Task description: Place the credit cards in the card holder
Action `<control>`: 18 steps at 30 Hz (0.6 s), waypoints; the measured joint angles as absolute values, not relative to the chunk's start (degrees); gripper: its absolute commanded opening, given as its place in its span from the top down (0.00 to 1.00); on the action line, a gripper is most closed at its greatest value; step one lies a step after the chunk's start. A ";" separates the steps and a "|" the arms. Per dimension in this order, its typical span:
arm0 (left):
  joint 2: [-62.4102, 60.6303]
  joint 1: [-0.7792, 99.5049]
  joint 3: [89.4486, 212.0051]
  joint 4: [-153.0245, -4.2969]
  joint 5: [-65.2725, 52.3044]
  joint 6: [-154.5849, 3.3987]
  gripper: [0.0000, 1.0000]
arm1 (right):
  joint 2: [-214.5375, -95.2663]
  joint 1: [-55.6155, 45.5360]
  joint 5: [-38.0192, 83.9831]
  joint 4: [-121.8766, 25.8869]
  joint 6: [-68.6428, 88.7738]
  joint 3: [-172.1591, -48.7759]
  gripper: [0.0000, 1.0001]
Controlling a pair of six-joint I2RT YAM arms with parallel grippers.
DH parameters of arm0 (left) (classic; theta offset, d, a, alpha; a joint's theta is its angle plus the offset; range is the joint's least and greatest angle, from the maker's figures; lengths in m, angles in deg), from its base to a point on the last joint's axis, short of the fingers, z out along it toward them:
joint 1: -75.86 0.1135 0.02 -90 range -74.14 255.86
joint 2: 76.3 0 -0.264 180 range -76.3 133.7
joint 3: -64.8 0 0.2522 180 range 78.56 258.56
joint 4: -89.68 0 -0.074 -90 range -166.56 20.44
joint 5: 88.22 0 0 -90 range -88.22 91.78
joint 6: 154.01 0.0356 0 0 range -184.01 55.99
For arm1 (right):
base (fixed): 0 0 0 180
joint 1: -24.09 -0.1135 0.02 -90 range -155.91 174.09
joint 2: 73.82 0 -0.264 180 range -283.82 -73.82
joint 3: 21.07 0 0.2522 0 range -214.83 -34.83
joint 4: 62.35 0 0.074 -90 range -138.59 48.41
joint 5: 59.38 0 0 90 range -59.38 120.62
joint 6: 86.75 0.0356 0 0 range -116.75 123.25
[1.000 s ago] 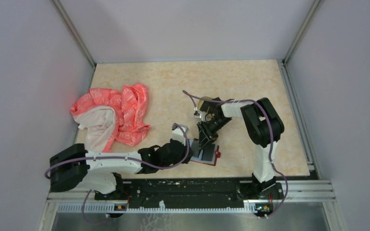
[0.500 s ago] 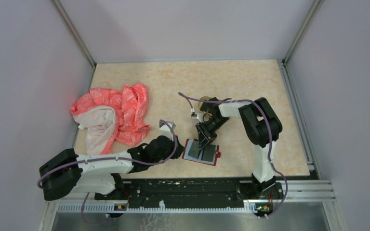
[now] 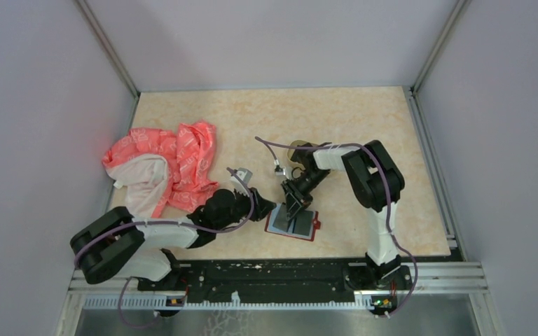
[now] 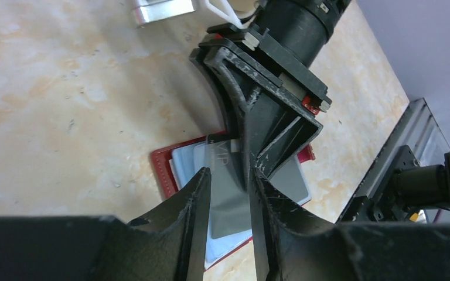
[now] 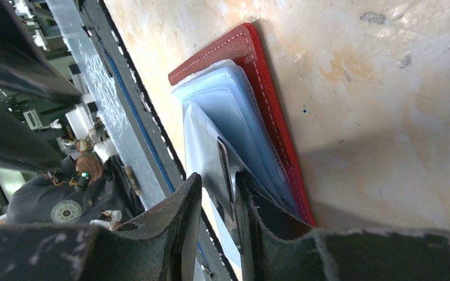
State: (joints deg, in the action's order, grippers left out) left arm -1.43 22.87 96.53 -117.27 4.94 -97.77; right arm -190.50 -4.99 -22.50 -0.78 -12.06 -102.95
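The card holder (image 3: 307,234) lies open on the table near the front, red with pale blue plastic sleeves (image 5: 228,99). A grey credit card (image 4: 228,205) marked VIP rests on the sleeves. My right gripper (image 3: 293,212) points down onto the holder (image 4: 161,170). Its jaws (image 5: 218,175) stand slightly apart, open, astride a clear sleeve leaf and a dark card edge. One right finger (image 5: 269,216) is tucked against the sleeves. My left gripper (image 3: 266,208) hovers at the holder's left edge, open (image 4: 228,172), with the grey card showing through the gap.
A crumpled pink cloth (image 3: 168,168) lies at the left. A round tan object (image 3: 296,149) sits behind the right arm. The black base rail (image 3: 273,273) runs along the near edge, and grey walls enclose the table.
My left gripper drew back left from the holder, then returned to its left edge. The right gripper stayed on the holder, drifting slightly left.
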 measured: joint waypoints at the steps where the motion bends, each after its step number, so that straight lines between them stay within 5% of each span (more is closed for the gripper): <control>1: 0.08 22.87 96.71 -118.88 4.08 -97.75 0.63 | -190.70 -5.02 -22.54 -0.43 -12.13 -103.26 0.70; 8: 6.49 22.87 96.97 -125.64 1.04 -97.86 0.64 | -190.57 -4.99 -21.98 0.66 -12.61 -104.15 0.61; 18: 5.53 22.87 96.97 -127.69 0.39 -97.90 0.64 | -189.94 -4.99 -18.43 1.23 -12.63 -106.10 0.60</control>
